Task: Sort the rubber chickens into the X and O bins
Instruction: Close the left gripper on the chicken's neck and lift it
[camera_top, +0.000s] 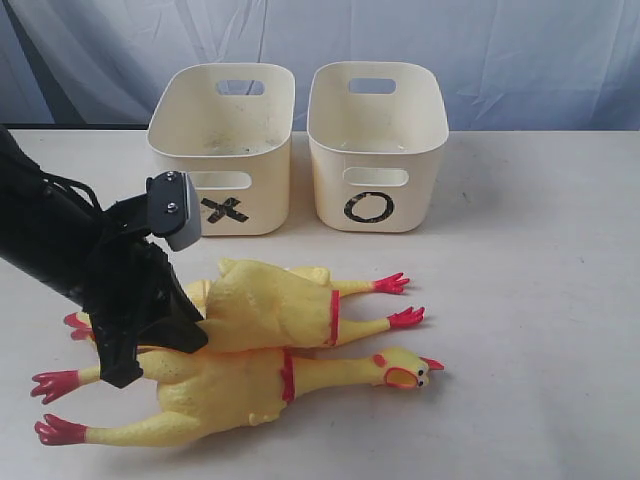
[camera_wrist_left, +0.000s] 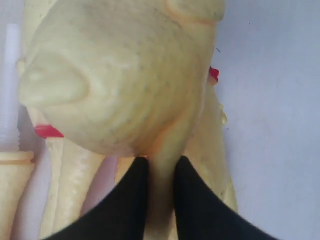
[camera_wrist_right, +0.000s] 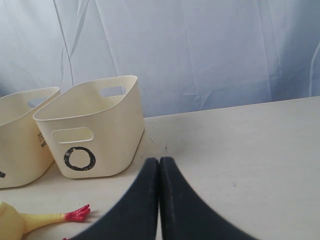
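Rubber chickens (camera_top: 262, 335) are all piled up on the worktop (camera_top: 530, 330), bunched up in front of the two tubs, none of them in a tub yet. The front chicken (camera_top: 230, 395) lies lengthwise, head to the right and red feet off to the left. The back chicken (camera_top: 275, 300) lies just behind it, touching it, with its neck end pointing right toward the O bin (camera_top: 420, 200). The X bin (camera_top: 265, 200) stands right beside that one, on its left, and both are upright at the back.

So, the left tool (camera_top: 190, 335) is down at the left end of the back chicken, pretty much in the seam where the birds meet. In the left wrist view we see its black fingers (camera_wrist_left: 132, 200) nearly together, with a strip of yellow rubber squeezed between them and touching both. We'd call that clamped on the chicken. Which part of the bird it is, we can't tell. The fat body bulges just past the fingertips.

The left arm (camera_top: 60, 250) comes in from the left edge and slopes down to the right. Its grey wrist camera (camera_top: 175, 210) rides on top, and the tool tips down into the heap. A bit of red peeks out behind the arm, no idea whose.

The right tool (camera_wrist_right: 159, 162) has its fingers pressed together with nothing between them. It's over the worktop, facing the O bin.
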